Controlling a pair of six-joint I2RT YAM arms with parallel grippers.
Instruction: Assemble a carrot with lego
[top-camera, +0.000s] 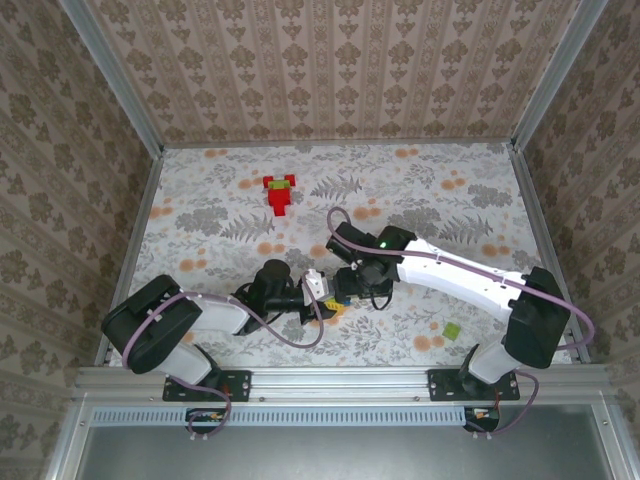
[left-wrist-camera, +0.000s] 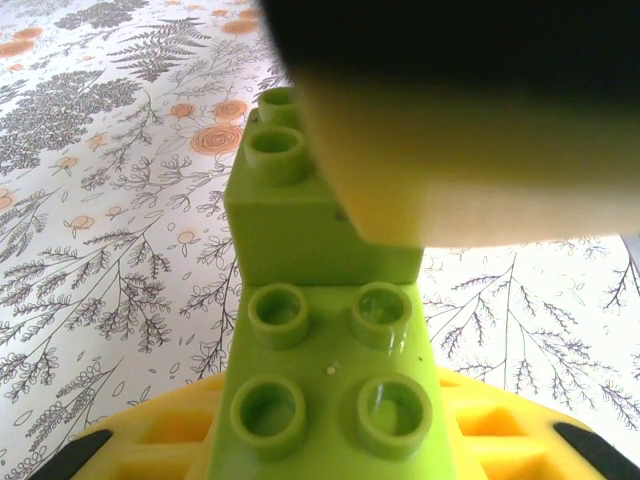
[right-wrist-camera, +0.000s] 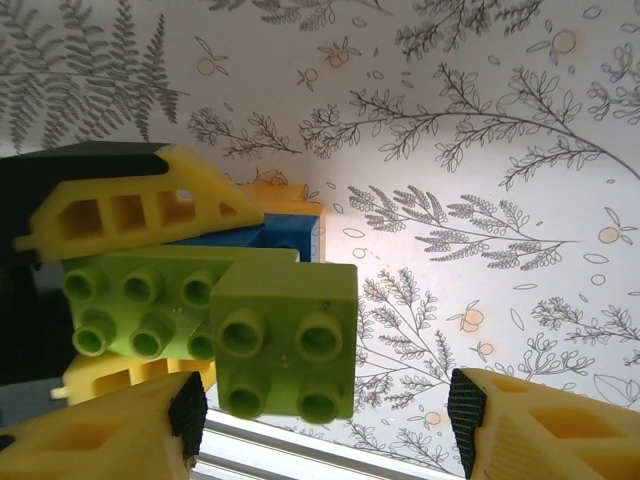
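My left gripper (left-wrist-camera: 330, 445) (top-camera: 322, 298) is shut on an oblong green lego brick (left-wrist-camera: 325, 385) (right-wrist-camera: 140, 305), low over the table's near middle. A square green brick (left-wrist-camera: 300, 215) (right-wrist-camera: 285, 340) sits pressed onto its far end, and a blue brick (right-wrist-camera: 290, 235) shows behind them. My right gripper (right-wrist-camera: 327, 420) (top-camera: 350, 287) is open around the square brick. Its left pad (right-wrist-camera: 190, 415) stands close beside the brick and its right pad (right-wrist-camera: 465, 415) is well clear. A cluster of red bricks (top-camera: 280, 195) with a green piece lies far back on the table.
A small loose green brick (top-camera: 453, 330) lies at the near right of the floral table (top-camera: 450, 200). Patterned walls close in the back and both sides. A metal rail (right-wrist-camera: 330, 455) runs along the near edge, just under the grippers.
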